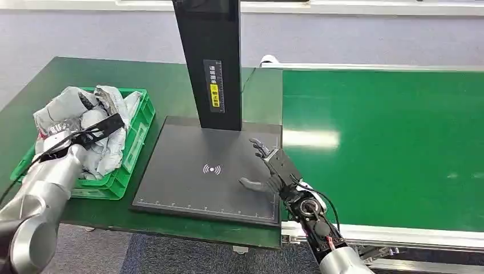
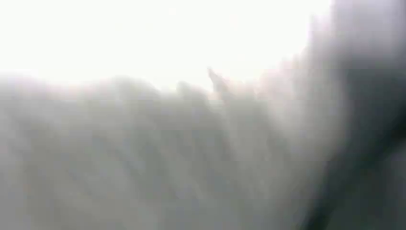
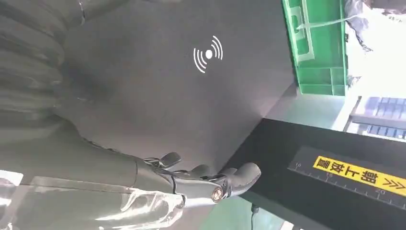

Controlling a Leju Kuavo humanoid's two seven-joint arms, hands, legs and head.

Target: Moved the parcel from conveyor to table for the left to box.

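Several grey plastic parcels (image 1: pixel 74 108) lie heaped in the green crate (image 1: pixel 136 140) at the left of the table. My left hand (image 1: pixel 97 132) lies over that heap with its dark fingers stretched out flat; nothing shows in its grip. The left wrist view is a grey-white blur, very close to a surface. My right hand (image 1: pixel 268 165) hovers open over the right edge of the black scanner pad (image 1: pixel 188 182), fingers spread and empty. In the right wrist view the fingers (image 3: pixel 201 184) reach toward the post above the pad (image 3: pixel 167 105).
A black post (image 1: pixel 211 63) with a yellow label rises from the back of the pad. The green conveyor belt (image 1: pixel 388 148) runs along the right, with a silver rail along its near edge. The crate's corner (image 3: pixel 321 48) lies beyond the pad.
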